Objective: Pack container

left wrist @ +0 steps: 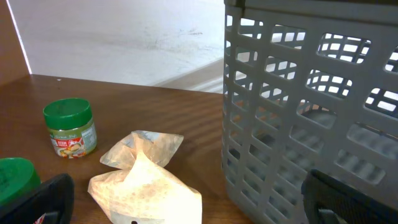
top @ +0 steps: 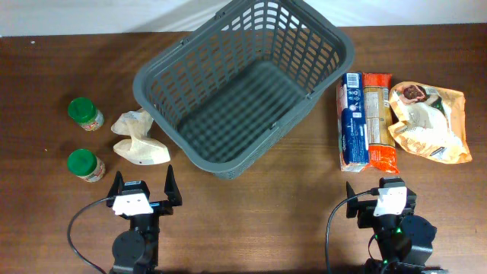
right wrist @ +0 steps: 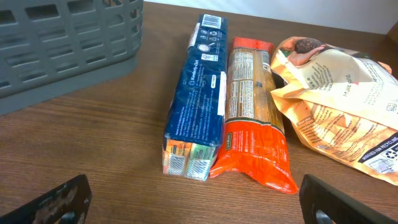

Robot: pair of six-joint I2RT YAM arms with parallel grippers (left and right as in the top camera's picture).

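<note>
- One brown wooden table [top: 251, 221] carries everything: one basket, three packets at the right, one pale bag and two jars at the left.
- One container [top: 243, 106], a large dark grey basket with slotted lattice sides and a thick rim, stands upright at the middle of the table toward the far edge, turned at an angle. Its floor lies bare from wall to wall. It fills the right half of the left wrist view [left wrist: 298, 112] and the upper left corner of the right wrist view [right wrist: 62, 43].
- Two grippers sit at the near edge. The left gripper [top: 144, 186] has its jaws spread wide and holds nothing, facing the pale bag and the basket's near corner. The right gripper [right wrist: 199, 202] is likewise spread wide and holds nothing, facing the packets.
- One orange-and-cream pouch [top: 430, 122], crinkled and lying flat, is the rightmost item; its left edge overlaps the neighbouring packet [right wrist: 336, 106].
- One orange packet [top: 377, 122] lies lengthwise between the pouch and the box, touching both [right wrist: 252, 112].
- One dark blue box [top: 351, 122] lies pressed against the orange packet, just right of the basket but apart from it [right wrist: 199, 93].
- One crumpled pale bag [top: 137, 137] lies just left of the basket.
- Two green-lidded jars stand upright left of the pale bag: the far jar [top: 85, 114] and the near jar [top: 85, 164], apart from each other.
</note>
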